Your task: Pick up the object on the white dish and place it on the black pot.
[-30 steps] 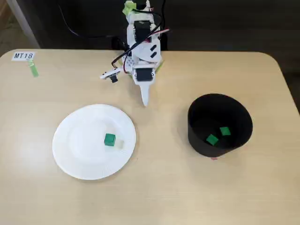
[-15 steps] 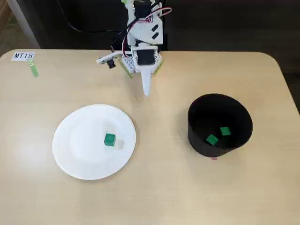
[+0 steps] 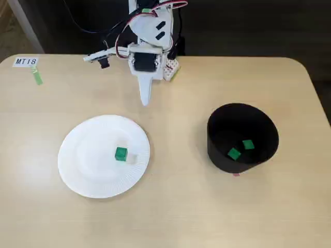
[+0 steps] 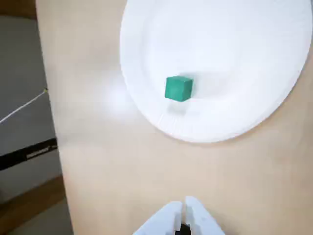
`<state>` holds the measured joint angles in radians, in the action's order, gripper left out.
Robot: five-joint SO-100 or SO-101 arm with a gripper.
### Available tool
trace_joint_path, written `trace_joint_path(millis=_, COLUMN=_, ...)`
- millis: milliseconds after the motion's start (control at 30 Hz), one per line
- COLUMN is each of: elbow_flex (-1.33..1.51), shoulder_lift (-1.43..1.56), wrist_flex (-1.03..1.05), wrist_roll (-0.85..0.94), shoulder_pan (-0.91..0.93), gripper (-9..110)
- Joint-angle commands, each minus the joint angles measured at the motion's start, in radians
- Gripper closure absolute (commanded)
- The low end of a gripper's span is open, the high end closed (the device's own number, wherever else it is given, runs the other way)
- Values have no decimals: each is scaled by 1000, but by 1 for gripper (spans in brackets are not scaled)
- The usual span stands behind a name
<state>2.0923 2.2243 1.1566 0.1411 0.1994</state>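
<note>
Here the gripper (image 3: 145, 101) is seen in the fixed view as a white tapered point hanging above bare tabletop, between the arm's base at the far edge and the white dish (image 3: 83, 178). Its two fingers are pressed together into one tip, and nothing is held between them. In the wrist view the gripper (image 4: 185, 201) enters from the bottom edge, and only a thin seam is visible between the white fingertips (image 4: 200, 218); they touch neither the plate nor the cube. The arm is folded low over its base, with the wrist motor block facing the camera and the fingers directed downward and toward the near side of the table (image 3: 176, 206). Red and black cables are looped around the upper joints.

The object (image 3: 121, 153), a small green cube, is found on the white dish, slightly right of the plate's centre in the fixed view. In the wrist view the same cube (image 4: 178, 88) is seen on the flat of the dish (image 4: 274, 29), near its ribbed rim, well apart from the fingertips.

The black pot (image 3: 217, 150) is placed to the right of the dish in the fixed view, apart from it. Two more green cubes (image 3: 234, 153) are seen lying inside it on the bottom, close to each other.

A white label (image 3: 26, 61) marked MT18 is stuck near the table's far left corner.
</note>
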Motion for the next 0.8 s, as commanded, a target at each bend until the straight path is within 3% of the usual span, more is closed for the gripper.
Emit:
trace_joint_path(millis=0, elbow_flex=-52, shoulder_lift=-49, wrist_flex=-25, wrist_roll=75, shoulder_pan=55, gripper=101)
trace_joint_path(millis=400, elbow_flex=-66, shoulder_lift=-331, wrist_flex=-178, wrist_roll=138, shoulder_pan=86, gripper=101)
trace_joint_path(millis=767, elbow_flex=-377, shoulder_lift=-698, wrist_flex=-92, wrist_roll=184, shoulder_pan=81, gripper=101)
